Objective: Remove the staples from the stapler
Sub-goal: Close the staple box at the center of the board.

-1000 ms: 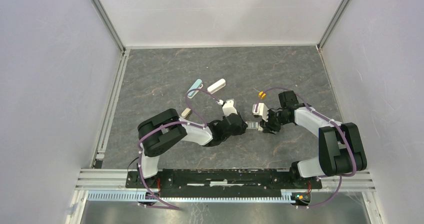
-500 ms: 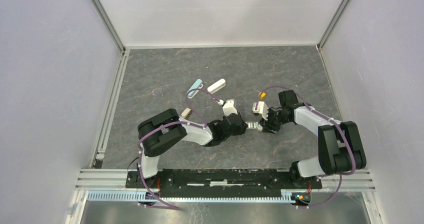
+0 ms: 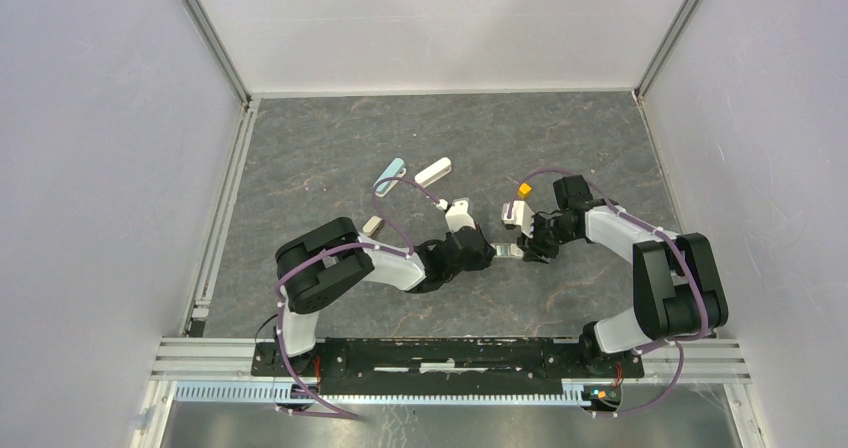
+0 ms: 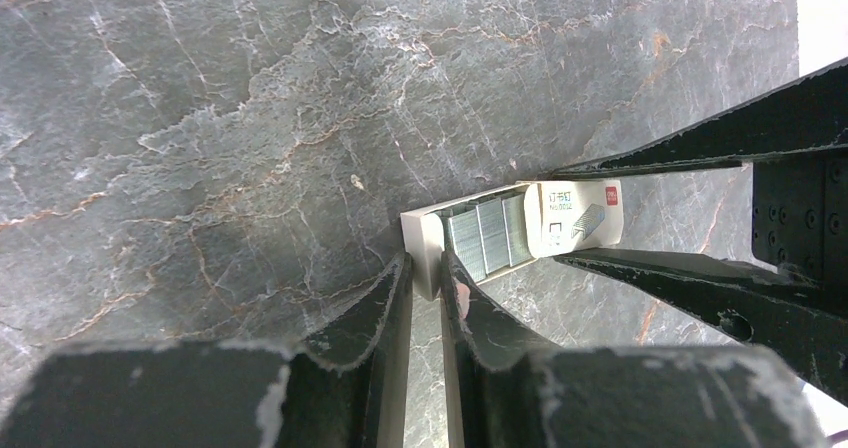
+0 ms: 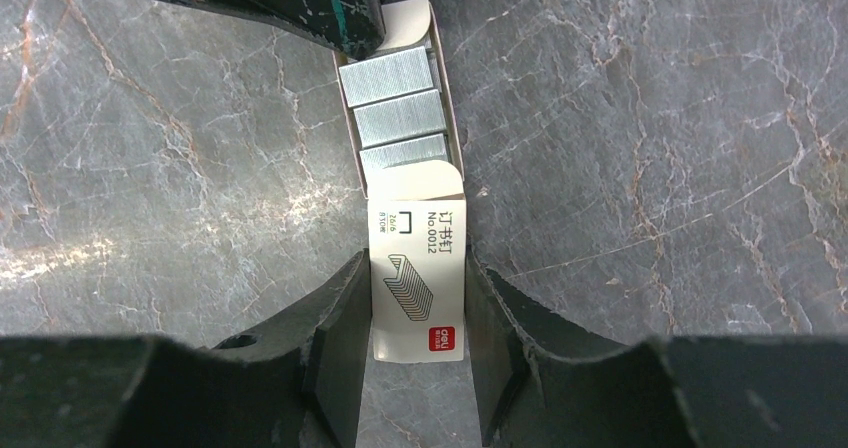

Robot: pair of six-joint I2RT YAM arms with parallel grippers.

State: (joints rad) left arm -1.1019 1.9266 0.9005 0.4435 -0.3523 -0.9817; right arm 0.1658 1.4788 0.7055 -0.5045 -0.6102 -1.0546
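A small white staple box lies on the table between both grippers (image 3: 507, 251). Its inner tray is slid partly out and shows three grey staples strips side by side (image 5: 395, 103), also in the left wrist view (image 4: 490, 236). My left gripper (image 4: 425, 268) is shut on the tray's end wall (image 4: 420, 236). My right gripper (image 5: 417, 278) is shut on the printed box sleeve (image 5: 417, 298), one finger on each side. A teal oblong piece (image 3: 390, 176) and a white oblong piece (image 3: 433, 172) lie apart at the back left.
A yellow cube (image 3: 524, 188) sits just behind my right wrist. A small beige block (image 3: 372, 225) lies just behind my left arm. Metal rails (image 3: 225, 198) and white walls border the grey stone-patterned table.
My right wrist has shifted slightly left and back, uncovering more of the yellow cube. The left arm and the box stay almost in place.
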